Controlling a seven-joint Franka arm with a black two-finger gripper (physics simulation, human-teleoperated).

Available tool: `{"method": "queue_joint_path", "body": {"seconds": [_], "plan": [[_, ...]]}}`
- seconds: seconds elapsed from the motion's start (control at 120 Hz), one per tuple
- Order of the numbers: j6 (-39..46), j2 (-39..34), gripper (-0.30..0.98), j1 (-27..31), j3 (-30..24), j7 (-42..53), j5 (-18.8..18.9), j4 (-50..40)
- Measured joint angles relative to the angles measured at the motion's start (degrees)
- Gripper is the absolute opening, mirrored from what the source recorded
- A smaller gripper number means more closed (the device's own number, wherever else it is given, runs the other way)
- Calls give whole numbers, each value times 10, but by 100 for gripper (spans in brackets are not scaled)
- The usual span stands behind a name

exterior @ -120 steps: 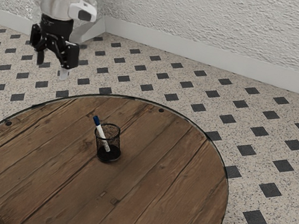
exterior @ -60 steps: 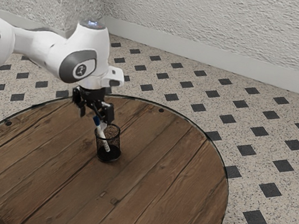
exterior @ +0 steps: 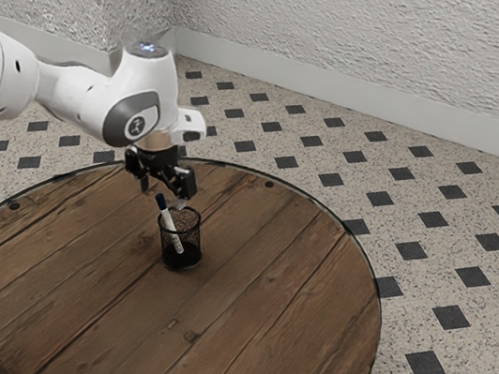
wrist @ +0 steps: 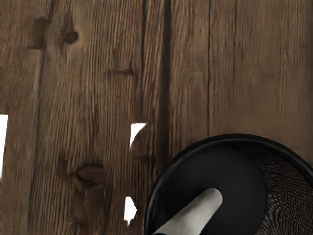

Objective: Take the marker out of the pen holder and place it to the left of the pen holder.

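Gripper [exterior: 162, 198] low over round wooden table [exterior: 257, 321], close to pen holder [exterior: 194, 240] and marker's dark blue cap; fingers spread apart, released, grasping nothing. Marker [exterior: 169, 224] inside black mesh pen holder, tilted, cap end up past rim toward exterior view's left, pale end down near holder's bottom. Pen holder upright on table, nearer far edge than near edge in exterior view. In wrist view, white patches [wrist: 130, 209] beside pen holder
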Motion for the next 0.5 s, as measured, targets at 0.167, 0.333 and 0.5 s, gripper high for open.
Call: {"method": "queue_joint_path", "body": {"seconds": [0.167,0.333,0.5], "plan": [[17,7,69,1,0,-4,-13,-6],[25,1,66,2,0,-7,-23,-21],[28,-1,34,1,0,-10,-26,-23]]}}
